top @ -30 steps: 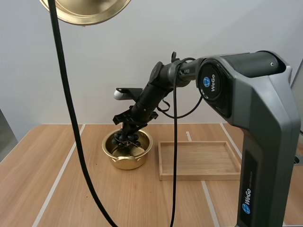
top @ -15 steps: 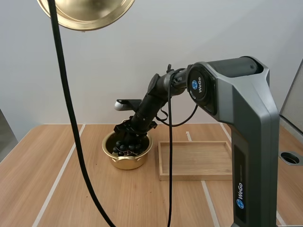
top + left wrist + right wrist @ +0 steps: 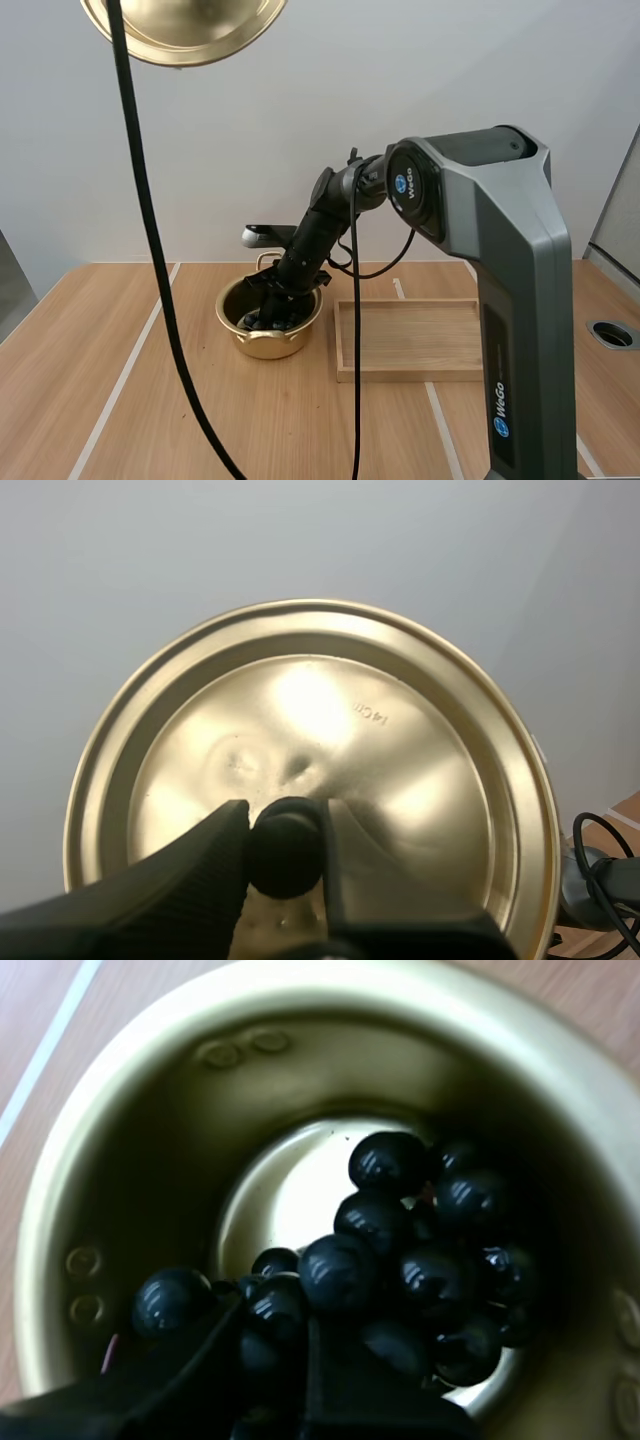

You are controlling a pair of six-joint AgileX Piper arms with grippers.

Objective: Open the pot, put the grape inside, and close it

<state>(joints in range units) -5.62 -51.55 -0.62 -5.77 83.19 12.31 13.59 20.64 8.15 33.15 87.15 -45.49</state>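
Grapes [image 3: 400, 1260] sit inside pot [image 3: 262, 343], dark berries above its shiny floor. Right tool [image 3: 272, 1335] reaches down into the pot, tips pinching the bunch. Pot stands on bench [image 3: 90, 380], just left of tray [image 3: 415, 373]. Left tool [image 3: 285, 820] clamps knob [image 3: 283, 855] of lid [image 3: 400, 750], held high above the bench.

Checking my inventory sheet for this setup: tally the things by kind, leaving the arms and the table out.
pot: 1
lid, held up by its knob: 1
bunch of grapes, down in the pot: 1
wooden tray: 1
Total: 4
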